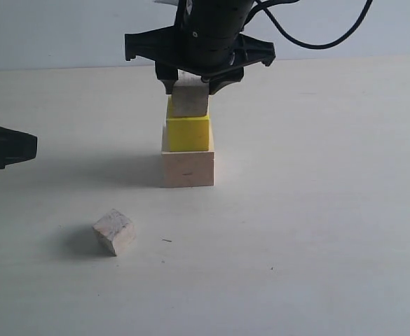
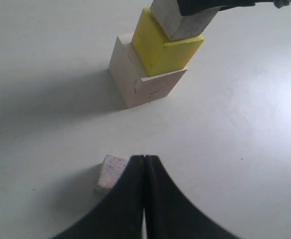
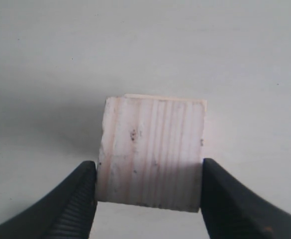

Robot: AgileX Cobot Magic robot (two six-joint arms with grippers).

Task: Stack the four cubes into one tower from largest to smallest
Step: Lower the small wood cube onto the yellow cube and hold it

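Tower stands three cubes high: my left gripper is closed empty, the smallest cube lies loose on the table, and my right gripper clamps the third cube atop the yellow cube, so one placement remains.

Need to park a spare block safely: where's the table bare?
In the exterior view, everything right of the tower is bare table. Crowded: the tower, where the right gripper clamps the small wood cube, and the left front, with the loose cube and left gripper.
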